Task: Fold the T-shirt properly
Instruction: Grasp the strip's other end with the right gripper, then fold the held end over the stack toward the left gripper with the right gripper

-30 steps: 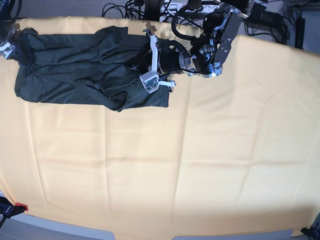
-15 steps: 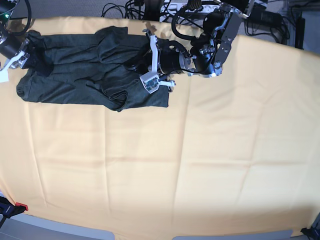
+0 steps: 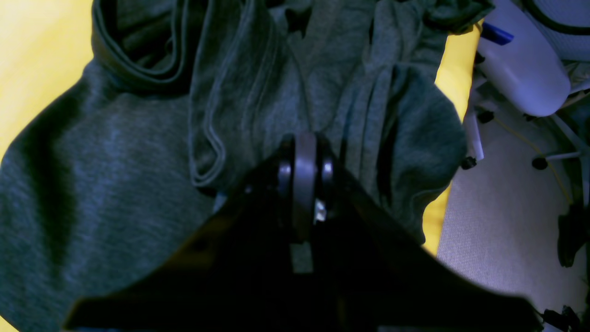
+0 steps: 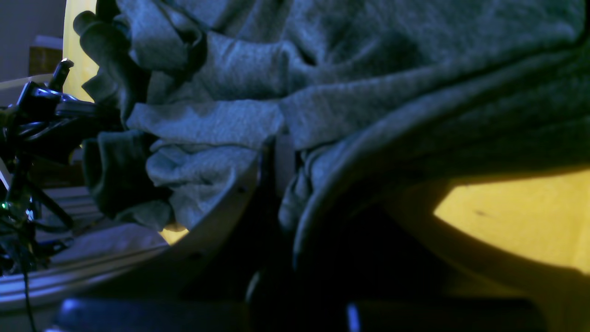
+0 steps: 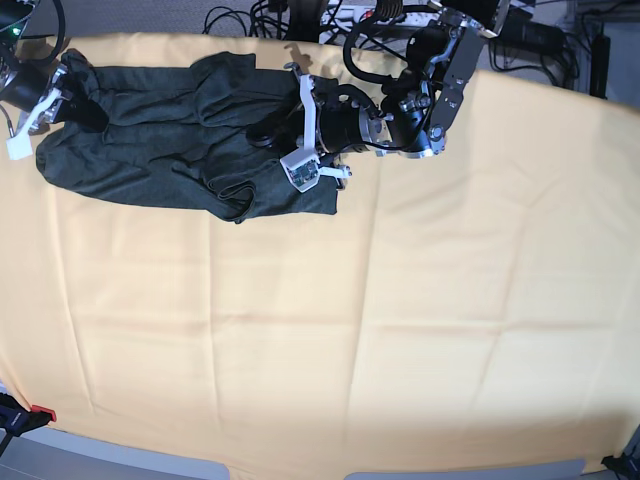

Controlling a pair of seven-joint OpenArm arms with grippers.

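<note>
We see the T-shirt (image 5: 170, 135) bunched along the far left of the yellow tabletop (image 5: 400, 320). Our left tool (image 3: 302, 152) hovers over its right end; our right tool (image 4: 276, 152) grasps its left end.

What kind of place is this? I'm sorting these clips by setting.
Most likely a robotics lab or workshop, not a home. A table under a yellow tablecloth serves as the work surface, loose cables and power bricks lie behind it, and two robot arms work a T-shirt.
</note>
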